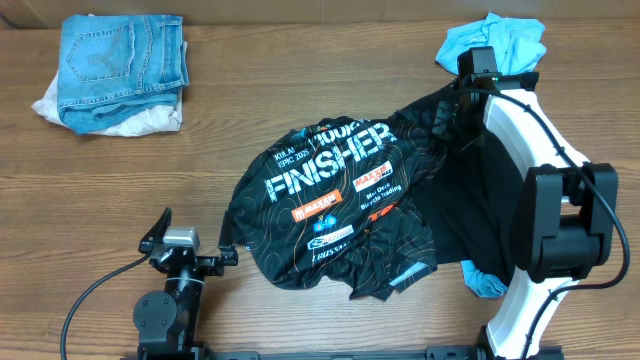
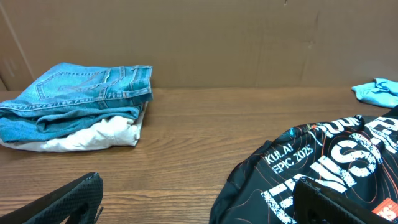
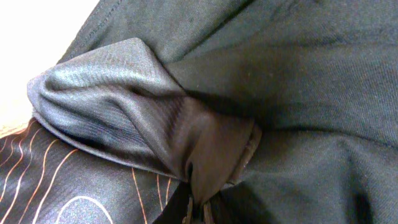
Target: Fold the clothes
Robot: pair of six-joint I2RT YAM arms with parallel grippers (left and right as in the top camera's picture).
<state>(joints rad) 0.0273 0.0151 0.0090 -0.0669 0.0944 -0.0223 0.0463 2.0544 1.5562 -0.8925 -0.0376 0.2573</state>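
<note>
1. Overhead: one black jersey (image 1: pixel 330 190) lies crumpled mid-bench (image 1: pixel 300 60), its white "FINISHER" lettering facing up. The right gripper (image 1: pixel 460 105) meets its far right edge. The left gripper (image 1: pixel 199 234) stands wide open just beside its near left edge.
2. Left wrist: one folded pair of jeans (image 2: pixel 81 93) lies on one white garment (image 2: pixel 93 137), well apart from the jersey.
3. Right wrist: the right gripper is closed, pinching a black fabric fold beside tan contour lines.

We read this as a robot lab or test bench. Two arms, the left arm (image 1: pixel 170 300) and the white-shelled right arm (image 1: pixel 520 150), are fixed at the edge of a wood-grain table (image 1: pixel 300 60), with loose cables (image 1: pixel 90 288) trailing. A plain brown board backdrop (image 2: pixel 249 37) stands behind. Clothes are set out on the table: folded jeans (image 1: pixel 125 55) and a black jersey (image 1: pixel 340 195).
</note>
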